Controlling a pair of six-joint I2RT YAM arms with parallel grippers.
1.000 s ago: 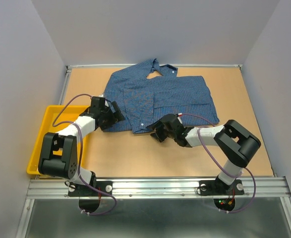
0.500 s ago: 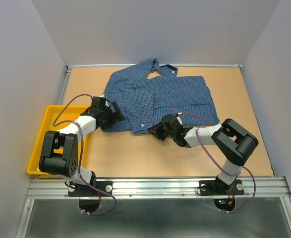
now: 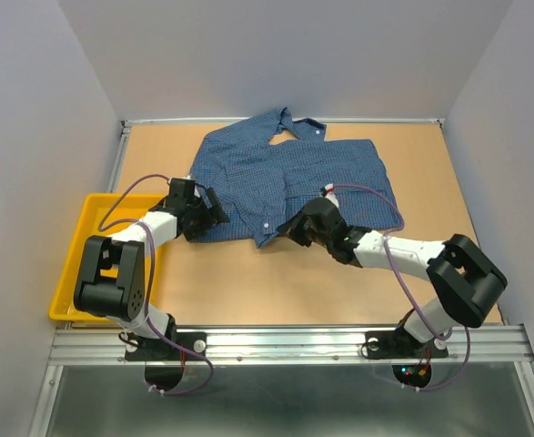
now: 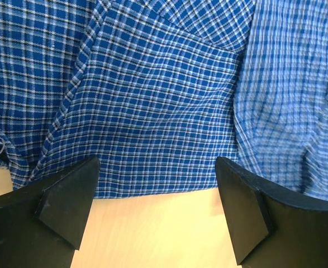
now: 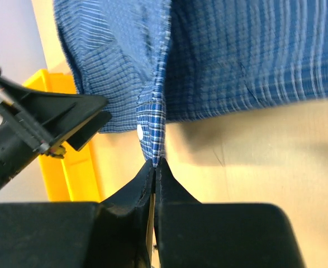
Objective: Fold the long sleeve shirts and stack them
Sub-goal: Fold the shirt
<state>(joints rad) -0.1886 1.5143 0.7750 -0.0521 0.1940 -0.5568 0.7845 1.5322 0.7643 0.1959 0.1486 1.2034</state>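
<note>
The right fingers (image 5: 133, 192) pinch the shirt (image 3: 294, 173) at a sleeve cuff, while the left fingers (image 4: 69, 201), spread wide and empty, face its edge just ahead.

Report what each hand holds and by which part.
Right hand pinches the blue checked cotton shirt by its buttoned sleeve cuff; left hand is open, holding nothing.

Tan tabletop (image 3: 448, 196), grey walls (image 3: 30, 109), metal rail (image 3: 285, 344)

No legible text, labels or numbers anywhere.
</note>
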